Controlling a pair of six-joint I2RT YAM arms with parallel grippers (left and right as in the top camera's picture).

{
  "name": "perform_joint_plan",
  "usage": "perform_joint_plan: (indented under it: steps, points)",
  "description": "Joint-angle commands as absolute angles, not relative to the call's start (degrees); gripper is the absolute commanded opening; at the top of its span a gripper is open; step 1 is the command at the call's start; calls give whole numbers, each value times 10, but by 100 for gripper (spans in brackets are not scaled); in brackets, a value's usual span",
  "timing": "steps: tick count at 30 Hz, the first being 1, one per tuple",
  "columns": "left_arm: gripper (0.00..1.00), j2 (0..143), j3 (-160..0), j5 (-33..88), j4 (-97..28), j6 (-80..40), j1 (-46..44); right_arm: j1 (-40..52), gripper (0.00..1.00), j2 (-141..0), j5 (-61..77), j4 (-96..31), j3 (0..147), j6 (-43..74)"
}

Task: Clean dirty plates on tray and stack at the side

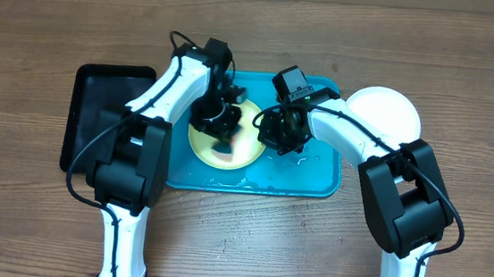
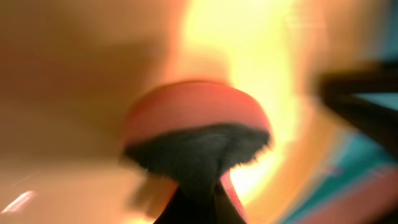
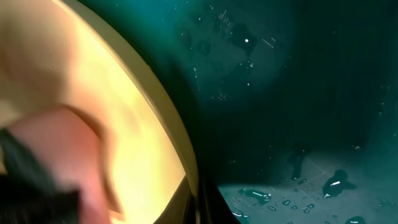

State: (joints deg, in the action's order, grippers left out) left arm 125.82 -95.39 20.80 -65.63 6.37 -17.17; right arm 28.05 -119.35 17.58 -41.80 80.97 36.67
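Pink scrubber moves over yellow-green plate in turquoise tray.

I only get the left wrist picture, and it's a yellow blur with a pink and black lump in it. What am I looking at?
Observer: From overhead, that yellow is a yellow-green plate lying on a turquoise tray. The lump looks like a sponge held by the left pincer.
Operator: Is the other arm doing anything?
Observer: The right pincer sits at the plate's right rim. Whether it grips the rim, I cannot tell.
Operator: Any other plates around?
Observer: One white plate lies off the tray, by its right end.
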Motion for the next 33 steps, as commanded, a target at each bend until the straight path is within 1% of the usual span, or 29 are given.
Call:
perform_joint_plan:
  steps: [1,8,10,12,13,16,18,21,27,33]
  points:
    - [4,1267,-955,360,-643,161,-185,276,4,-1197,155,-417,803,370]
    - [4,1267,-955,357,-616,156,-189,276,4,-1197,155,-417,803,370]
    - [4,1267,-955,329,-593,122,-185,276,4,-1197,155,-417,803,370]
    - [4,1267,-955,250,-554,44,-178,276,4,-1197,155,-417,803,370]
    - [4,1267,-955,154,-527,-31,-172,276,4,-1197,155,-417,803,370]
    - [4,1267,-962,18,-521,-120,-163,276,4,-1197,155,-417,803,370]
    - [4,1267,-977,-38,-537,-143,-157,276,4,-1197,155,-418,803,370]
    - [4,1267,-1021,-83,-584,-146,-151,276,4,-1197,155,-419,803,370]
    - [4,1267,-1129,-100,-686,-151,-146,276,4,-1197,155,-420,803,366]
    - [4,1267,-1214,-44,-756,-152,-138,276,4,-1193,155,-428,804,346]
